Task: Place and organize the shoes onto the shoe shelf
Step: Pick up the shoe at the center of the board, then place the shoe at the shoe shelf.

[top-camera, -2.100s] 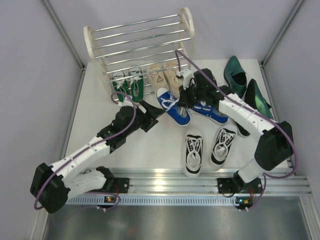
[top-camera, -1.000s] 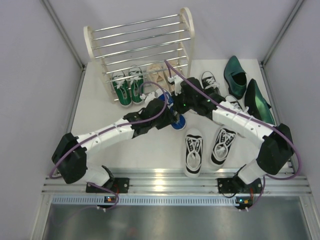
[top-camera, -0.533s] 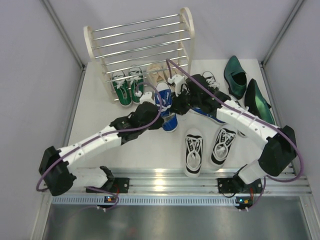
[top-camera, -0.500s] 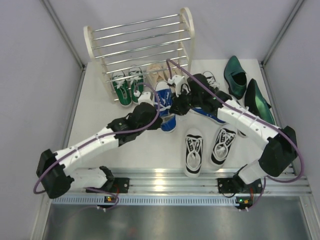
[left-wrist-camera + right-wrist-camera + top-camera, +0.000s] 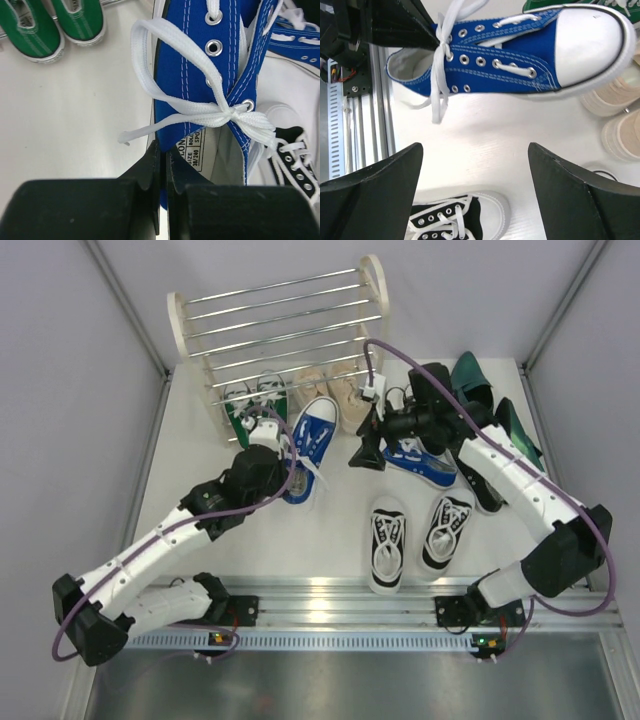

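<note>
Blue sneaker (image 5: 308, 443) clamped in left tool (image 5: 161, 150); right tool (image 5: 475, 148) has spread apart and backed away.

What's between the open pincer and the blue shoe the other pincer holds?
Only bare table and a lace dangling from the blue shoe; the right wrist view shows it.

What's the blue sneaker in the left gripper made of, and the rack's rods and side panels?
The blue lace-up sneaker: matte woven canvas by its look, with stitched seams and metal eyelets; its white toe cap is smooth, probably rubber. The shoe shelf's thin rods: bright, reflective metal, likely chromed. Its cream side panels: smooth, matte, plastic or painted wood; unclear.
</note>
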Robot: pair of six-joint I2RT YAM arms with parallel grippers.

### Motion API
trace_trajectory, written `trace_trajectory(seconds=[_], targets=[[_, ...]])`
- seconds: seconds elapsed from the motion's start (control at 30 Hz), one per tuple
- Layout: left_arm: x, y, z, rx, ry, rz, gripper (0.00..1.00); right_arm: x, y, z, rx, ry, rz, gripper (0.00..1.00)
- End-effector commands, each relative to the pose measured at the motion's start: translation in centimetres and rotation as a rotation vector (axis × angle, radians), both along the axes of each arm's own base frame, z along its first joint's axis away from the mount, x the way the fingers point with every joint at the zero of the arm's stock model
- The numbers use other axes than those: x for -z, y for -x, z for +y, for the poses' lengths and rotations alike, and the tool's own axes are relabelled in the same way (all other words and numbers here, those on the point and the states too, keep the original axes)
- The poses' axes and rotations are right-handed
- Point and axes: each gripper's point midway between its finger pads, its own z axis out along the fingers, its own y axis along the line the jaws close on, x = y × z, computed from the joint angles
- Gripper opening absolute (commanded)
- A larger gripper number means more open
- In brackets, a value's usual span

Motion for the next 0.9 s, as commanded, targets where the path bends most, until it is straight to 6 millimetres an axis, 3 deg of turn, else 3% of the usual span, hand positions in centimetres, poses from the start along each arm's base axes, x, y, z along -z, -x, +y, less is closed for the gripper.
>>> trace_trajectory(seconds=[0.0, 0.4, 0.53, 0.73, 0.87], targets=[[-4.4, -1.6, 0.9, -0.025, 0.061, -0.123, 0.00, -3.7, 0.3, -1.1, -0.029, -0.072, -0.076, 0.86], [-8.9, -5.3, 5.5, -0.126, 0.166, -0.128, 0.00, -2.6, -1.4, -4.8, 0.098, -0.098, -0.011, 0.88], [-8.8, -7.6, 7.6, -0.198, 0.178, -0.096, 0.00, -2.5, -1.8, -5.7, 0.133, -0.107, 0.009, 0.88], [-9.0, -10.4, 9.0, -0.280, 0.166, -0.089, 0.00, -2.3, -2.0, -6.3, 0.159, -0.127, 0.031, 0.88], [-10.4, -12.4, 10.3, -0.325, 0.178, -0.115, 0.00, -2.3, -2.1, -6.7, 0.171, -0.130, 0.032, 0.89]])
